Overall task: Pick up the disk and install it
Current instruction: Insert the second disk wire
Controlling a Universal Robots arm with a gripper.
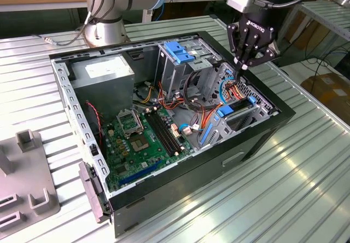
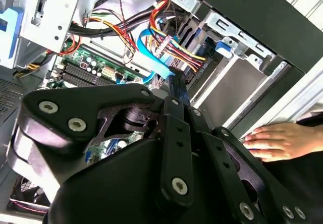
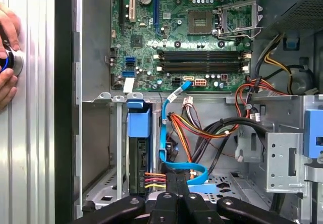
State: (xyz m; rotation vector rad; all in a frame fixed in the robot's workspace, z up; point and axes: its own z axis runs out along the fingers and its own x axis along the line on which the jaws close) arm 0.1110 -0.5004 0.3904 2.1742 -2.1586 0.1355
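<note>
Gripper [image 1: 244,63] hangs over the open PC case [image 1: 262,139], near its drive bay, fingers pressed together with the blue cable between them. The disk [image 3: 139,153] already sits edge-on in the bay, blue frame showing. A hand [image 2: 276,141] rests beside the case.

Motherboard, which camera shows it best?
The first wrist view: it looks squarely onto the motherboard, with most of the board unobstructed. The exterior view shows it at a slant, partly under cables. The second wrist view shows a strip of it past the end effector.
</note>
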